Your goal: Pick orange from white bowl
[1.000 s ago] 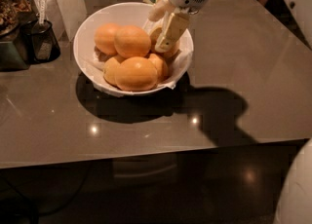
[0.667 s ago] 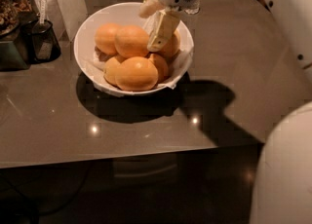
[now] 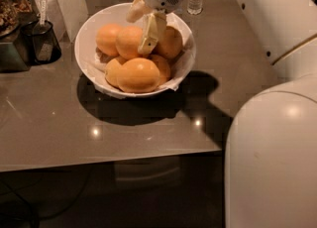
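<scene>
Camera view: the gripper hangs over the white bowl, dipping in among the piled fruit, right beside the orange toward the back. The claw's partly open.

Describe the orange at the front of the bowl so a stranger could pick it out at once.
On the grey table, find the paper-lined white bowl, where the gripper reaches down into the back half. The orange lies by the near rim, atop the pile. Unlike its neighbours it is frontmost, fully exposed and clear of the gripper.
</scene>
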Robot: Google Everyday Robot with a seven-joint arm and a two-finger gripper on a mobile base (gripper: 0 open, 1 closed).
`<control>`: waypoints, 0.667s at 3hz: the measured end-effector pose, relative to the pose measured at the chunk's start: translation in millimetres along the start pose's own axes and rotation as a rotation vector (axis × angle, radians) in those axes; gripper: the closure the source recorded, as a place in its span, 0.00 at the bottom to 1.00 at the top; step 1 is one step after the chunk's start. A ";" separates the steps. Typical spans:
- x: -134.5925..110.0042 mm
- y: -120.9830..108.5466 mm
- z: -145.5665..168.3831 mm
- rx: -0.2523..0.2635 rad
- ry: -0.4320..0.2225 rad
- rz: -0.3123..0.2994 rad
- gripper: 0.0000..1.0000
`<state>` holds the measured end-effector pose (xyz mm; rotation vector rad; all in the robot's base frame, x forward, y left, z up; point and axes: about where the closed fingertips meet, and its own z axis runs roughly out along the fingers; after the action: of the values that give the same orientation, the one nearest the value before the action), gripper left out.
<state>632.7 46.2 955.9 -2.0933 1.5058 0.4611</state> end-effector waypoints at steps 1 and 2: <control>-3.3 -3.8 12.4 -0.021 -0.017 -0.003 0.34; -0.2 -0.9 25.1 -0.051 -0.033 0.015 0.34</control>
<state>634.2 61.3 935.9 -2.1040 1.5062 0.5427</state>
